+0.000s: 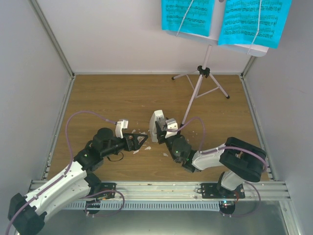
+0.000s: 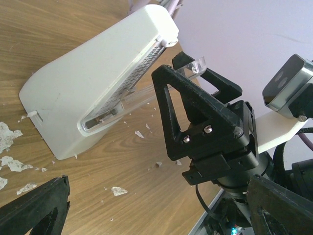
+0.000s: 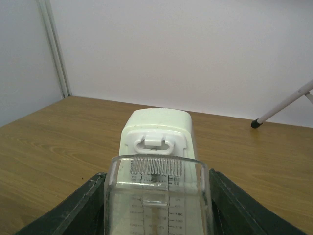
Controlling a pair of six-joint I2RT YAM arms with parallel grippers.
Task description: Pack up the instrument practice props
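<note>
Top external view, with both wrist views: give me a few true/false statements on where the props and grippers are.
1. The cyan pages lie flat on the table. False: they rest on the music stand.
2. The metronome sits on the table. True.
3. The left gripper is shut on the metronome. False: its fingers are wide apart and hold nothing.
4. The right gripper has a finger on each side of the clear cover. True.
5. The music stand lies folded. False: it stands upright on its tripod legs.
</note>
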